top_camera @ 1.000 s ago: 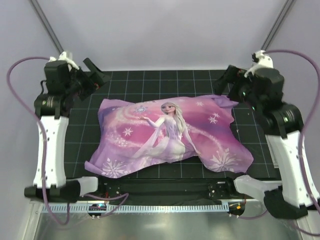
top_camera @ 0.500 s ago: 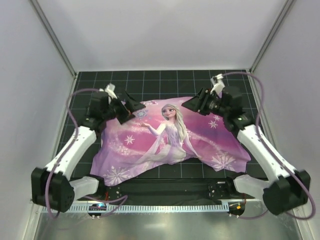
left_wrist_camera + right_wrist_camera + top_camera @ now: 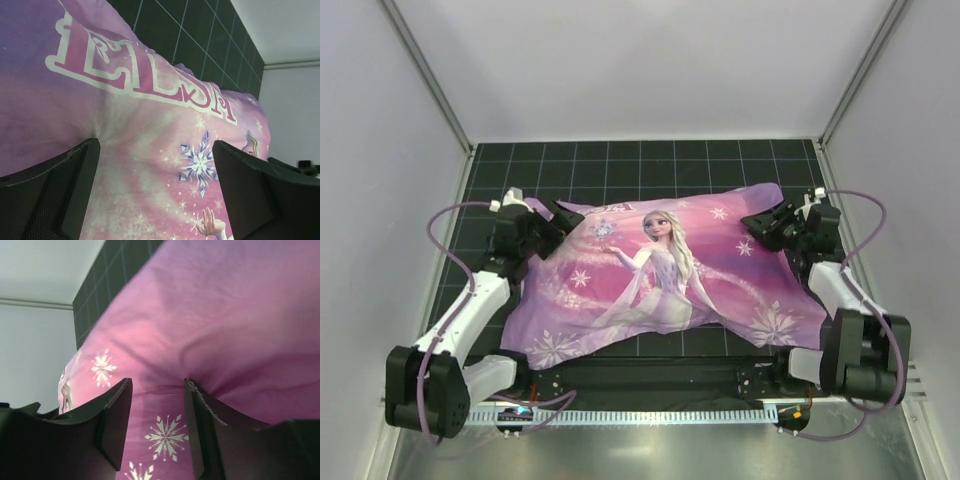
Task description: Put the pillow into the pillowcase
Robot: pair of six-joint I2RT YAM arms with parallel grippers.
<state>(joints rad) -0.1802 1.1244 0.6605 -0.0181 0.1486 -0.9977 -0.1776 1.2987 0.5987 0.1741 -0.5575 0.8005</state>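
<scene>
The pink-and-purple pillowcase (image 3: 660, 270) with the princess print lies spread on the black grid mat (image 3: 640, 160), bulging a little. The pillow itself is hidden. My left gripper (image 3: 558, 228) sits low at the case's upper left corner; in the left wrist view its jaws (image 3: 155, 150) stand wide open over the printed fabric (image 3: 150, 110), holding nothing. My right gripper (image 3: 760, 228) rests on the case's upper right end. In the right wrist view its jaws (image 3: 157, 385) are half open and opening over the fabric (image 3: 200, 315), which creases at the fingertips.
White walls close in the mat at the back and both sides, with slanted frame poles (image 3: 425, 80) in the corners. Purple cables (image 3: 450, 215) loop off both arms. The arm bases and a metal rail (image 3: 640, 415) line the near edge.
Both arms have come down from high at the back corners to the case's left and right ends. The right jaws have narrowed and are opening again over the fabric; the left jaws stayed wide.
</scene>
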